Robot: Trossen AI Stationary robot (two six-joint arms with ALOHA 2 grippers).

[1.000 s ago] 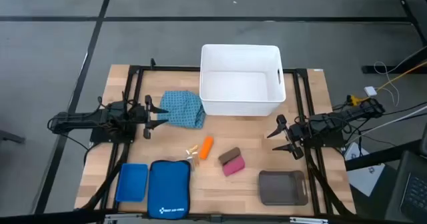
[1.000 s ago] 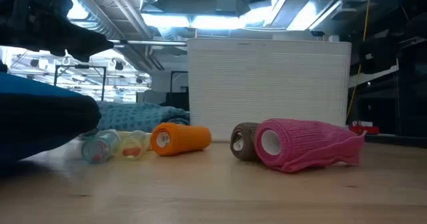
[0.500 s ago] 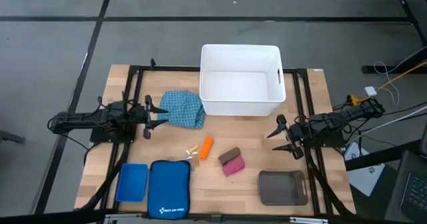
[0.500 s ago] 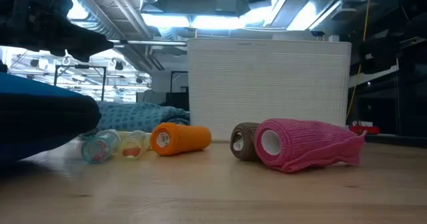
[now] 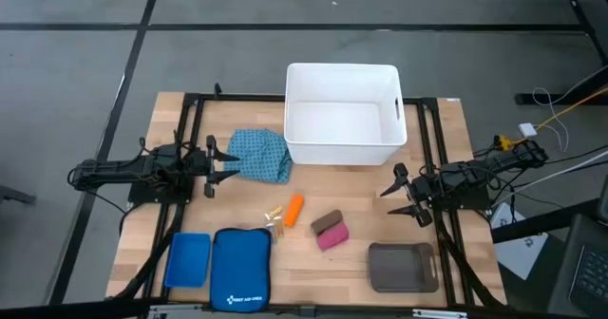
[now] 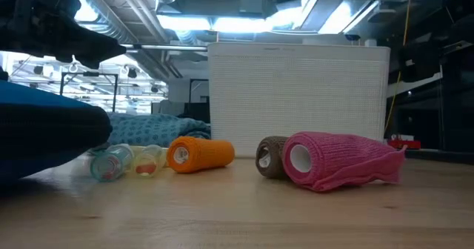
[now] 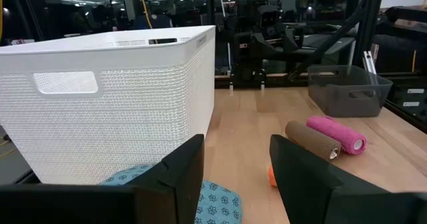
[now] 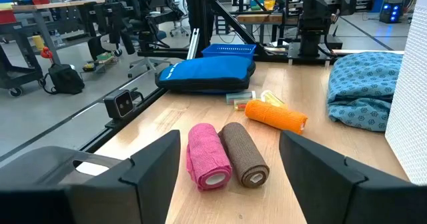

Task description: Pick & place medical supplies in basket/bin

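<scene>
The white tub (image 5: 342,115) stands at the table's far middle. The teal patterned cloth bundle (image 5: 261,155) lies just left of it. Nearer the front lie the orange roll (image 5: 294,209), small yellowish vials (image 5: 273,215), a pink roll (image 5: 333,236) and a brown roll (image 5: 326,221) beside it. My left gripper (image 5: 223,163) is open, just left of the teal bundle, touching nothing. My right gripper (image 5: 396,194) is open at the table's right, right of the rolls.
A large blue zip pouch (image 5: 240,269) and a flat blue basket (image 5: 188,259) lie at the near left. A grey tray (image 5: 402,266) sits at the near right. Bare wood lies between the rolls and the tub.
</scene>
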